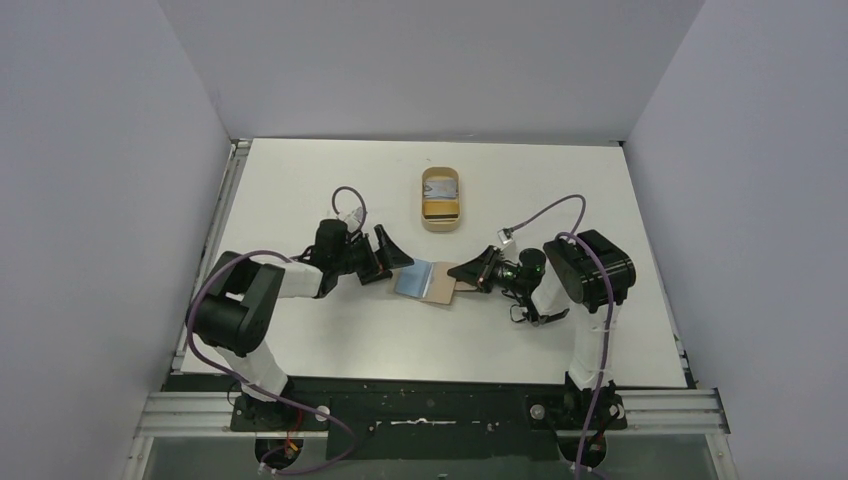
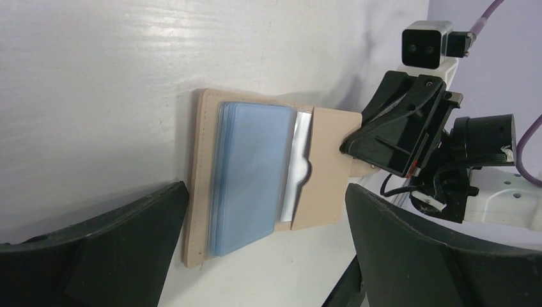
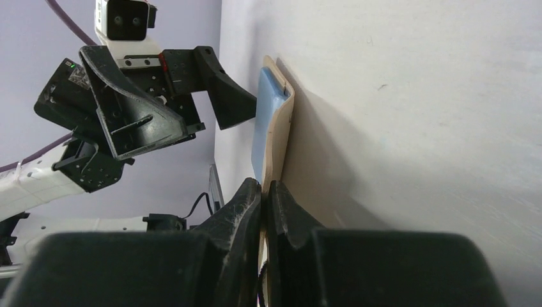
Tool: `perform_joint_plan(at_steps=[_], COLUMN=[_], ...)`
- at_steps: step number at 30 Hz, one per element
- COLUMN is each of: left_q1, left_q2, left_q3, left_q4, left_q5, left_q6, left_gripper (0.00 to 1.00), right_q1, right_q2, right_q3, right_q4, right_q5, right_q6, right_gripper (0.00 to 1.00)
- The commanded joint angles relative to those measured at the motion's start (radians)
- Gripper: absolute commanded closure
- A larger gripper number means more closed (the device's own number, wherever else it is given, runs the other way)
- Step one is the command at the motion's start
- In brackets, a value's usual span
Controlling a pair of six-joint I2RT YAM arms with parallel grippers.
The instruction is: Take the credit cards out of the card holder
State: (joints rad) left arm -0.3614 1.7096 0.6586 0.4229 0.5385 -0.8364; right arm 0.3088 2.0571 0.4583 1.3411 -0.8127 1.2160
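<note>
The card holder (image 1: 436,288) is a tan wallet held open by my right gripper between the arms. A stack of light blue plastic sleeves lies on its left half, and a silvery card sits in its pocket. In the left wrist view the sleeves lie beside the tan pocket panel (image 2: 327,167), with a silvery edge between them. My left gripper (image 1: 391,262) is open and empty at the wallet's left edge, one finger on each side of the sleeves (image 2: 267,198). My right gripper (image 1: 464,272) is shut on the wallet's right edge (image 3: 264,190); the wallet (image 3: 280,137) shows there edge-on.
An oval tan dish (image 1: 441,222) with a raised rim stands behind the wallet, with something flat inside. The right arm's gripper (image 2: 396,131) shows in the left wrist view, and the left arm's gripper (image 3: 217,96) in the right wrist view. Walls enclose the white table (image 1: 330,340).
</note>
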Motion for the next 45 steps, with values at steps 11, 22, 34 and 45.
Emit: perform_joint_plan(at_steps=[11, 22, 34, 45], left_q1=[-0.024, -0.024, -0.010, 0.017], left_q2=[0.036, 0.031, -0.021, -0.035], left_q3=[-0.099, -0.121, -0.146, -0.193], left_q4=[0.217, 0.222, 0.207, 0.264], left_q5=[0.026, 0.016, -0.014, -0.053], left_q6=[-0.166, -0.185, -0.188, -0.229], left_gripper=[0.32, 0.74, 0.71, 0.72], right_q1=[-0.005, -0.005, -0.004, -0.004], right_q2=[-0.028, -0.035, -0.024, -0.004], right_q3=[0.036, 0.038, 0.040, 0.037], right_q4=[0.071, 0.063, 0.067, 0.102], right_q5=[-0.019, -0.029, -0.039, -0.050], right_q6=[-0.024, -0.029, -0.031, -0.016], right_gripper=[1.00, 1.00, 1.00, 1.00])
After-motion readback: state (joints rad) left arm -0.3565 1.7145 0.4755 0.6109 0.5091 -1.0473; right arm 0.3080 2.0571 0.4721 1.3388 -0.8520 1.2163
